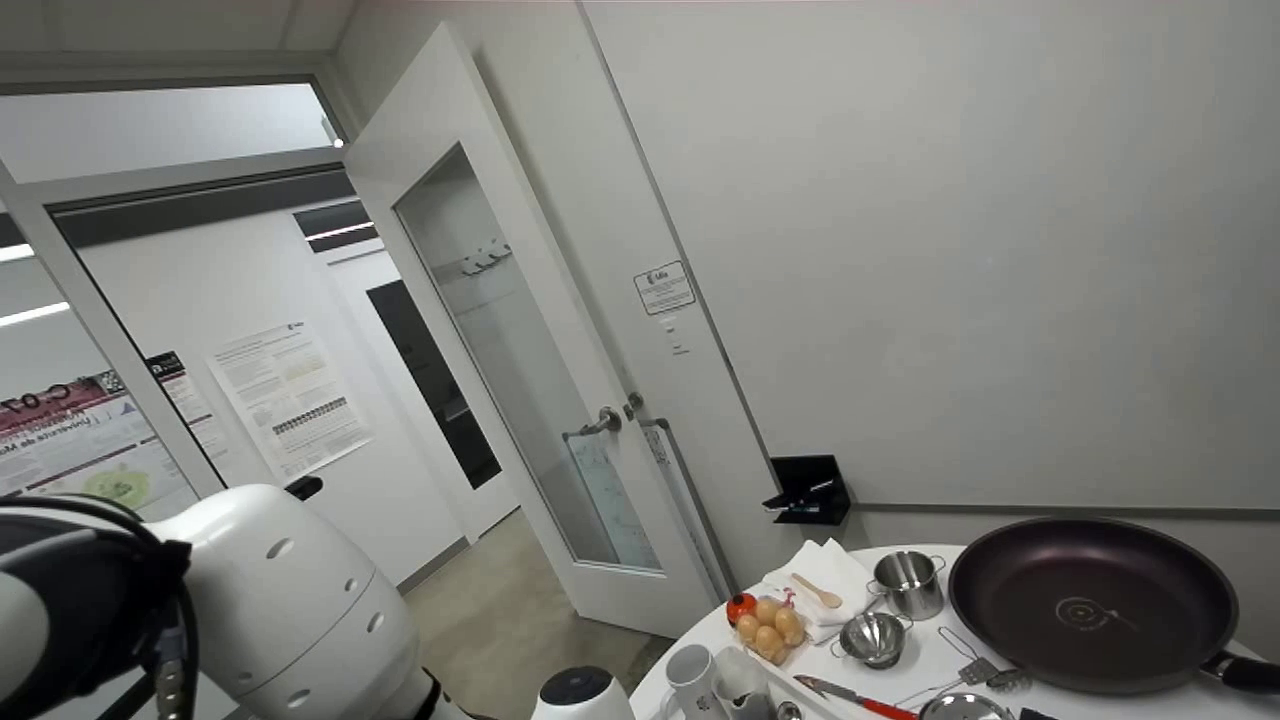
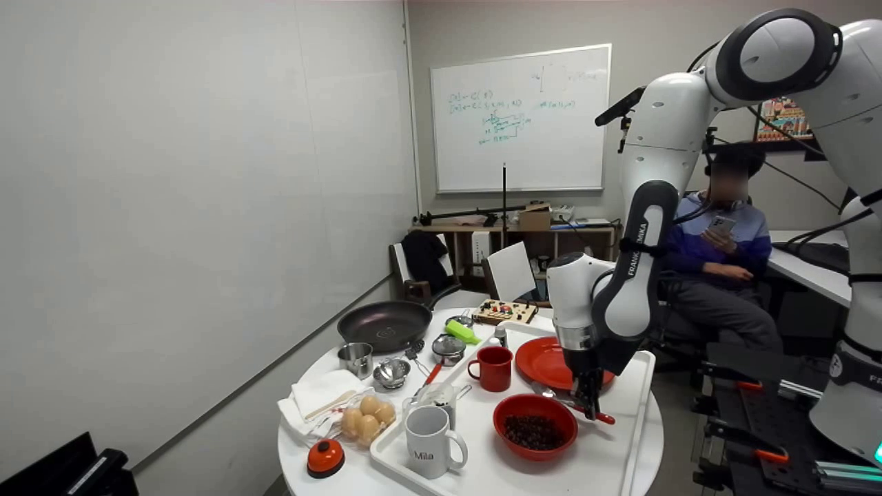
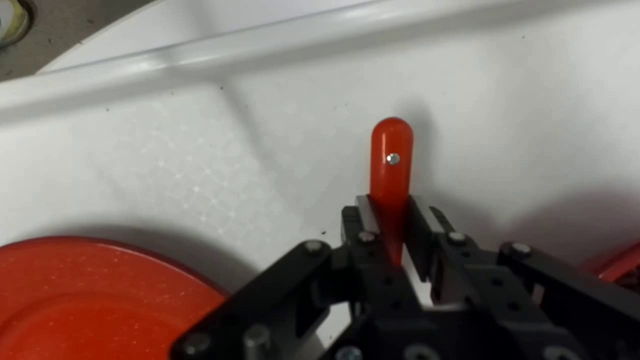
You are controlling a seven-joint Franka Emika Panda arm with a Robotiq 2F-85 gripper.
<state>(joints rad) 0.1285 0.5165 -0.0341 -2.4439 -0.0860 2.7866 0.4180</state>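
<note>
The gripper (image 3: 392, 215) pinches a red-handled spoon (image 3: 392, 140) from both sides; we see the handle's glossy, rounded end with its silver rivet (image 3: 393, 159). In an exterior view we find the metal head (image 2: 542, 390) over the white tray (image 2: 592, 455), between red plate (image 2: 541, 359) and red bowl (image 2: 534, 405).

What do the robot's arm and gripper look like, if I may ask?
The arm has smooth, rounded white segments, a black-rimmed round cap and black cables. A black panel bears white FRANKA EMIKA lettering, partly covered by a black strap. A silver ring marks the wrist. The gripper is black and angular, with silver screw heads and pale grey strips on its fingers.
</note>
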